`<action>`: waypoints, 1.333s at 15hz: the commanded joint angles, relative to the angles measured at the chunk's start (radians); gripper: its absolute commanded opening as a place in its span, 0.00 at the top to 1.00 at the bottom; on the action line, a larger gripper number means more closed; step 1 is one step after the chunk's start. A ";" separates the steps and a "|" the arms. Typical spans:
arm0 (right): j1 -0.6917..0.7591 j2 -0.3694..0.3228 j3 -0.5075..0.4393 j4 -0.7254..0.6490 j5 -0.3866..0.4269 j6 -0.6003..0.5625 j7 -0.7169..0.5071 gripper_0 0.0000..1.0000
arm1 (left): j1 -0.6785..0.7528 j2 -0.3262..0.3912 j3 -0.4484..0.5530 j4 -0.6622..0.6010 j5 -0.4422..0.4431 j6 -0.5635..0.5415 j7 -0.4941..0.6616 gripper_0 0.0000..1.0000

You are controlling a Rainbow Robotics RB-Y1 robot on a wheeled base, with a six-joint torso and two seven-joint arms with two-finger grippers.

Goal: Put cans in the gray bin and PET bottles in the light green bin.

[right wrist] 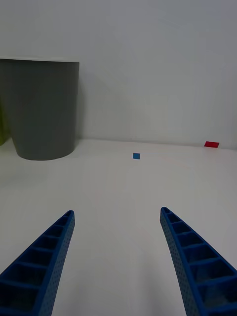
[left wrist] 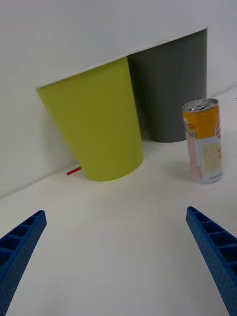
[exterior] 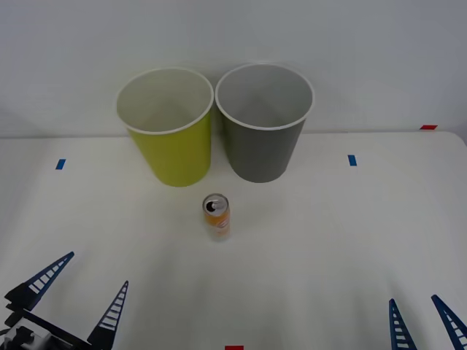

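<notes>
A slim orange and white can (exterior: 217,216) (left wrist: 202,140) stands upright on the white table, just in front of the two bins. The light green bin (exterior: 168,127) (left wrist: 98,126) is at the back left, the gray bin (exterior: 263,122) (right wrist: 43,108) (left wrist: 170,89) beside it on the right; both look empty. My left gripper (exterior: 82,286) (left wrist: 116,256) is open at the near left, apart from the can. Open too, my right gripper (exterior: 422,313) (right wrist: 117,252) hovers at the near right corner. No PET bottles are in view.
Small blue tape marks (exterior: 60,164) (exterior: 352,160) (right wrist: 136,156) lie on the table to either side of the bins. Red tape marks sit at the far right edge (exterior: 428,127) (right wrist: 212,144) and the near edge (exterior: 233,348). A white wall rises behind the bins.
</notes>
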 commanded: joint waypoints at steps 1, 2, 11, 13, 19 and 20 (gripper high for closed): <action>0.000 0.000 0.000 0.000 0.000 0.000 0.000 0.41 | -0.138 0.033 -0.113 0.009 0.085 0.035 -0.005 0.02; 0.000 0.000 0.000 0.000 0.000 0.000 0.000 0.41 | -0.184 0.038 -0.145 0.026 0.091 0.036 -0.007 0.02; 0.000 0.000 0.000 0.000 0.000 0.000 0.000 0.41 | -0.457 -0.079 -0.286 0.123 0.128 0.225 -0.028 0.02; 0.000 0.000 0.000 0.000 0.000 0.000 0.000 0.42 | -0.492 -0.131 -0.297 0.166 0.117 0.225 -0.037 0.02; 0.000 0.000 0.000 0.000 0.000 0.000 0.000 0.41 | -0.533 -0.165 -0.306 0.192 0.128 0.246 -0.043 0.01; 0.000 0.000 0.000 0.000 0.000 0.000 0.000 0.42 | -0.543 -0.175 -0.306 0.201 0.129 0.252 -0.042 0.02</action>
